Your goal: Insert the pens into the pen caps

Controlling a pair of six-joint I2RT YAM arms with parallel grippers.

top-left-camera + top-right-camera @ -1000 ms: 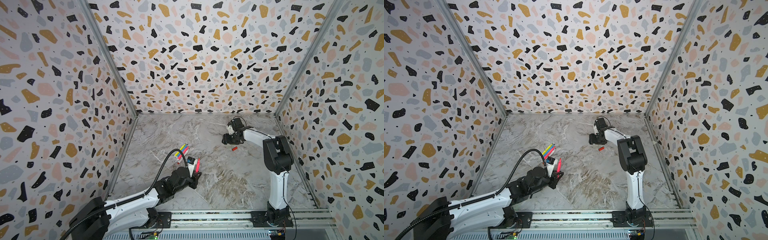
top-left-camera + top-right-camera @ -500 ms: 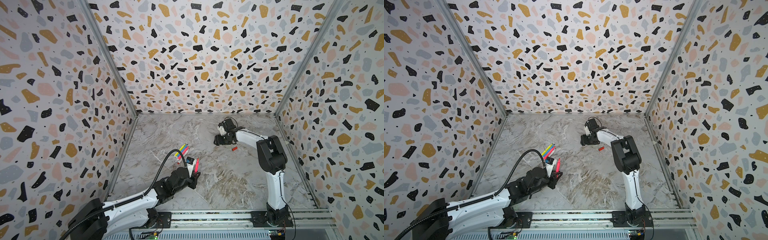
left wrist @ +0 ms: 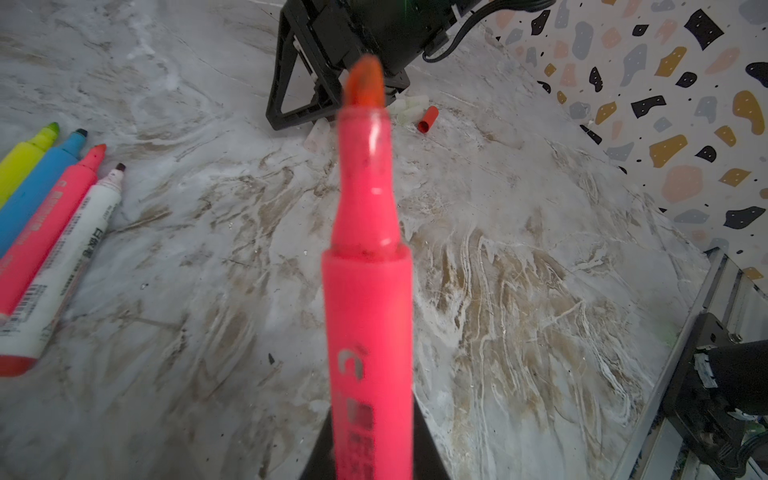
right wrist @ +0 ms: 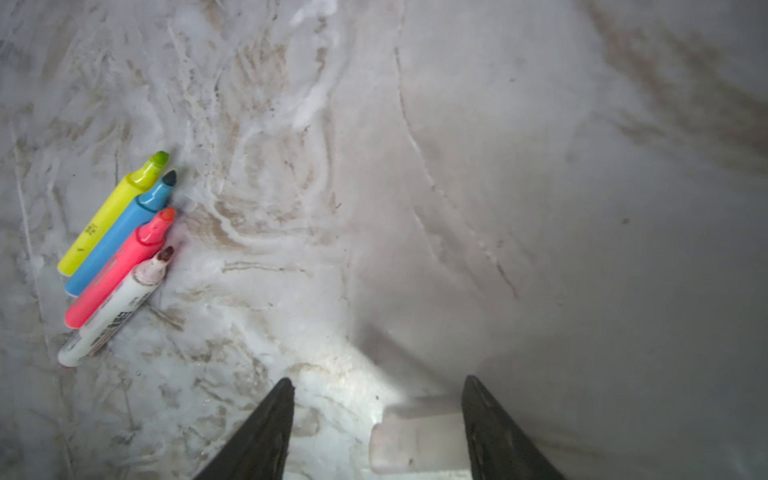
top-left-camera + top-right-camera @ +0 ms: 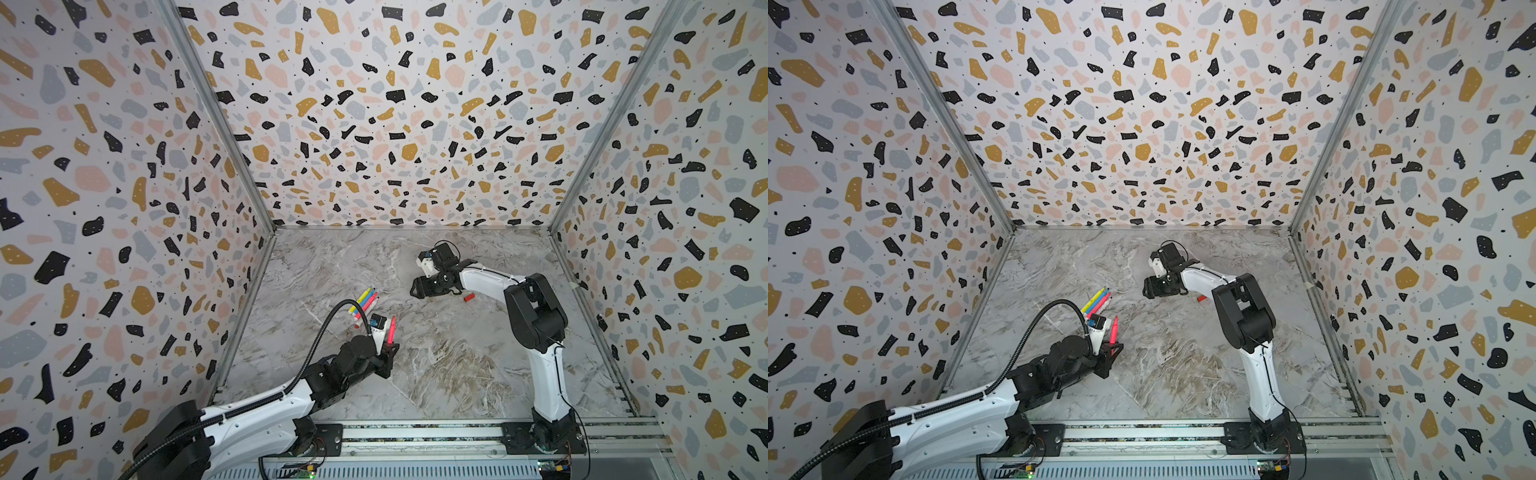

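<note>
My left gripper [image 5: 388, 351] is shut on a pink pen [image 5: 391, 330] that stands upright with its bare tip [image 3: 365, 81] up; the fingers [image 3: 428, 451] clamp its barrel. A yellow [image 4: 112, 212], a blue [image 4: 120, 232], a pink [image 4: 120, 266] and a white pen [image 4: 116, 316] lie side by side, uncapped, on the floor [image 5: 365, 301]. My right gripper [image 5: 417, 286] hangs low at mid-floor, open. A pale pen cap [image 4: 415, 440] lies between its fingers, against one of them. A red cap [image 5: 468, 297] lies behind it, and more pale caps [image 3: 411, 104] beside it.
Speckled walls [image 5: 232, 257] close in the marble floor [image 5: 457, 365] on three sides. A metal rail [image 5: 415, 434] with both arm bases runs along the front edge. The left arm's black cable [image 5: 332, 320] arches over the near ends of the lying pens.
My right gripper has moved left, away from the red cap and toward the middle of the floor. The left gripper with the pink pen has stayed put.
</note>
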